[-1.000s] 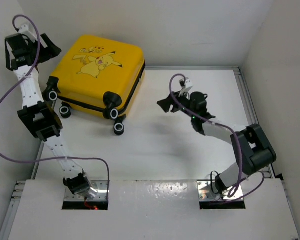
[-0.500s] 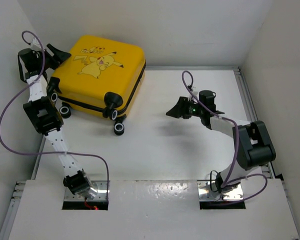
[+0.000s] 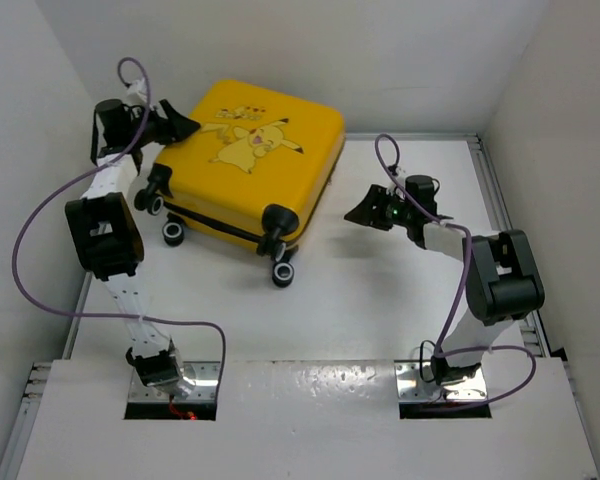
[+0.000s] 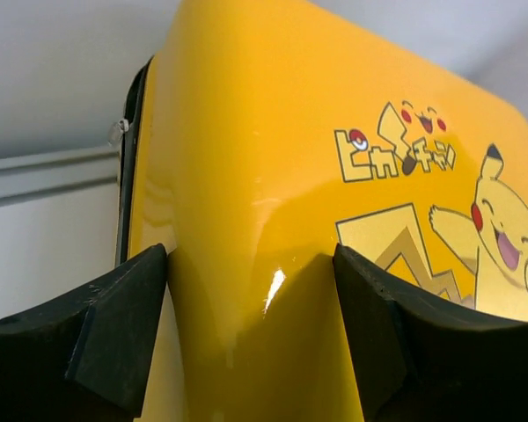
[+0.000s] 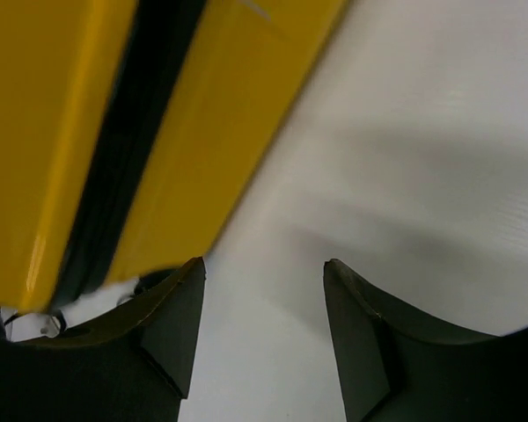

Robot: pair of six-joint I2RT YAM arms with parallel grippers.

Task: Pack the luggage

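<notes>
The luggage [image 3: 250,165] is a closed yellow hard-shell suitcase with a Pikachu print. It lies flat at the back left of the table, wheels towards me. My left gripper [image 3: 180,125] is at the middle of its left edge. In the left wrist view the gripper [image 4: 251,264] stands wide open, its fingers [image 4: 114,325] straddling the rounded yellow shell [image 4: 273,132]. My right gripper [image 3: 358,212] hovers open just right of the suitcase. In the right wrist view that gripper [image 5: 264,264] holds nothing, and the suitcase's side with its black zipper seam [image 5: 123,149] is at upper left.
Black wheels [image 3: 280,272] stick out from the suitcase's near side. The white table [image 3: 380,300] is boxed in by white walls at the back and both sides, with a metal rail [image 3: 500,210] along its right edge.
The suitcase has slid right and turned a little, the left gripper moving right with it at the left edge and narrowing slightly. The right gripper has swung slightly right and back.
</notes>
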